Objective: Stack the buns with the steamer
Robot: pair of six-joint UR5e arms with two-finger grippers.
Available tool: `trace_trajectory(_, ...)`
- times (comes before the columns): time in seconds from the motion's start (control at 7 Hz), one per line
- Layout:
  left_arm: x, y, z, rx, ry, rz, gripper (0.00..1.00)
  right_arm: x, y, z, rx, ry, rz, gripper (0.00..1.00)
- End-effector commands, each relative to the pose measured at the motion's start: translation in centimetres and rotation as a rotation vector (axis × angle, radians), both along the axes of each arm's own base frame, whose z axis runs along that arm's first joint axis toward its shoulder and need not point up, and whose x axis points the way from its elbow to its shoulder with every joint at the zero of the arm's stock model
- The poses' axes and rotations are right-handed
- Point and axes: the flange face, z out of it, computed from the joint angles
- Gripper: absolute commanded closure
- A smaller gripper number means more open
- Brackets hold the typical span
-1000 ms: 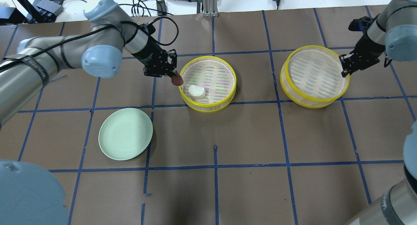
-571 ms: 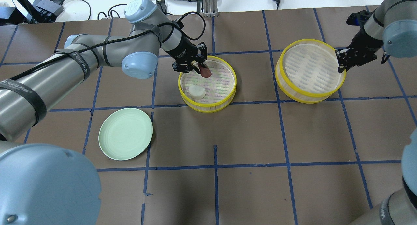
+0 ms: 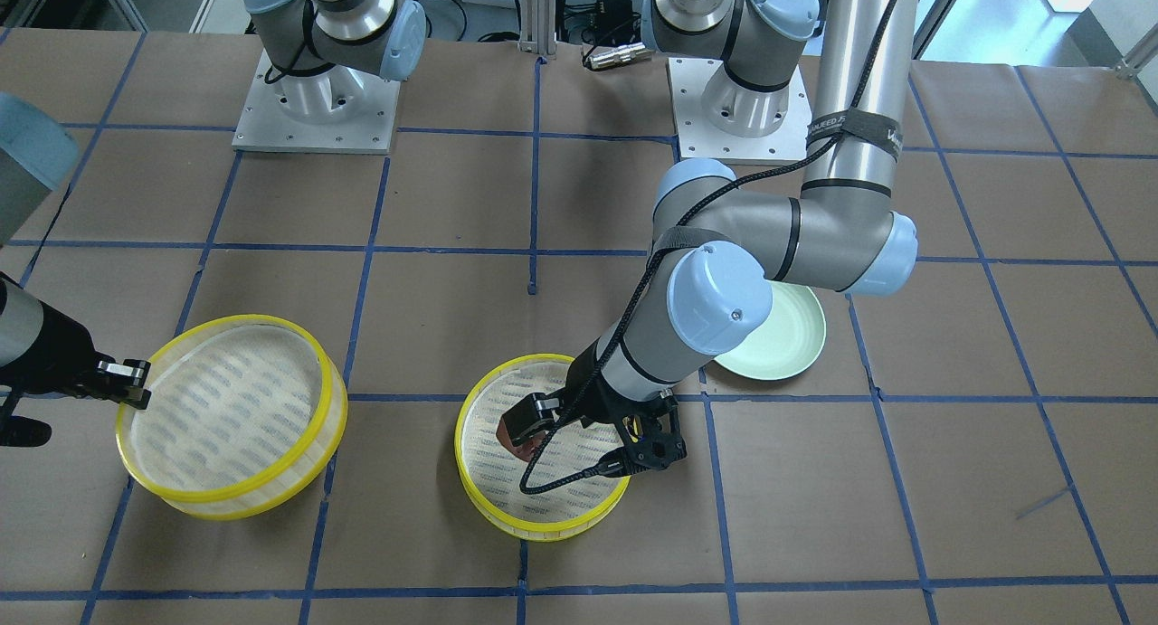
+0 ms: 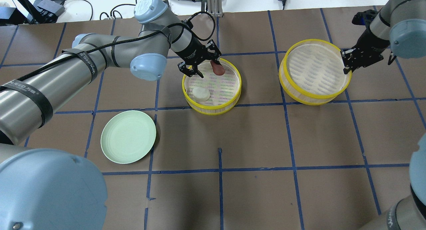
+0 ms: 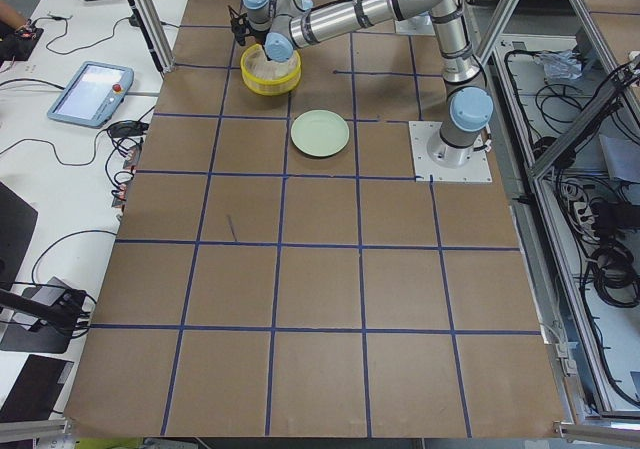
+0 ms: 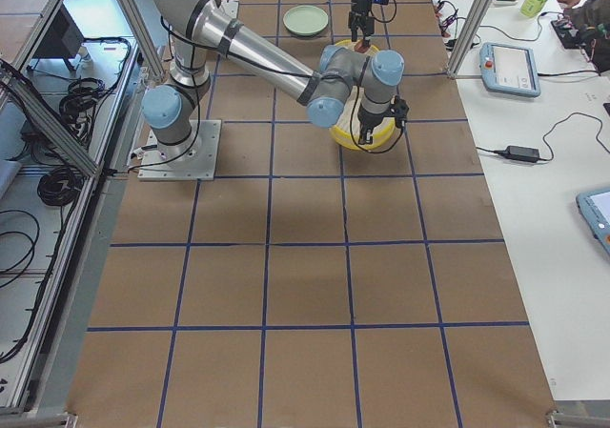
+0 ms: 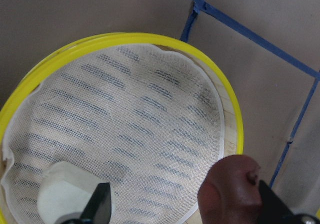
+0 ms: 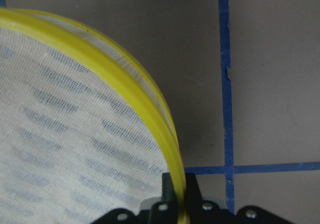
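The middle steamer tray (image 4: pixel 213 108) holds the white bun (image 4: pixel 201 94) at its near left. My left gripper (image 4: pixel 200 64) hangs over the tray's far side with its fingers spread wide. The reddish-brown bun (image 4: pixel 218 69) rests against one finger only, low over the mesh. In the left wrist view the brown bun (image 7: pixel 230 189) touches the right-hand finger and the white bun (image 7: pixel 65 194) lies beside the other. My right gripper (image 4: pixel 346 65) is shut on the rim of the second steamer tray (image 4: pixel 309 98), which is empty and tilted; its rim (image 8: pixel 125 79) runs between the fingers.
The pale green plate (image 4: pixel 128 136) lies bare at the near left of the table, well apart from both trays. Cables and boxes lie beyond the table's far edge. Blue tape lines cross the brown table cover.
My left gripper carried the brown bun from outside the tray's left rim to over its far side, and its fingers have spread. My right gripper moved the second tray a little left.
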Motion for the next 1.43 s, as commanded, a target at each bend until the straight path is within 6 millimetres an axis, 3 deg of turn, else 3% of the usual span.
trace_trajectory(0.0, 0.0, 0.0, 0.2, -0.004, -0.001, -0.004, 0.00, 2.6, 0.0, 1.0, -0.009, 0.008, -0.016, 0.92)
trace_trajectory(0.43, 0.1, -0.1, -0.9, -0.002, -0.020, -0.021, 0.00, 1.5, 0.0, -0.9, 0.013, 0.020, 0.019, 0.92)
trace_trajectory(0.71, 1.1, -0.6, -2.2, -0.039, -0.138, -0.107, 0.00, -0.6, 0.9, -4.4, 0.085, 0.035, 0.002, 0.88)
trace_trajectory(0.86, 1.1, -0.7, -2.1, -0.041, -0.138, -0.104, 0.00, -2.2, 1.1, -5.0, 0.113, 0.083, -0.011, 0.86)
trace_trajectory(1.0, 1.2, -0.4, -2.6, -0.033, -0.140, -0.110, 0.01, -2.5, 1.1, -5.0, 0.113, 0.090, -0.013, 0.85)
trace_trajectory(1.14, 1.1, -0.5, -4.6, -0.010, -0.145, -0.115, 0.14, -2.5, 1.1, -5.0, 0.113, 0.090, -0.013, 0.83)
trace_trajectory(1.29, 0.5, -0.4, -5.8, 0.005, -0.147, -0.125, 0.40, -2.7, 1.0, -4.9, 0.101, 0.098, -0.012, 0.82)
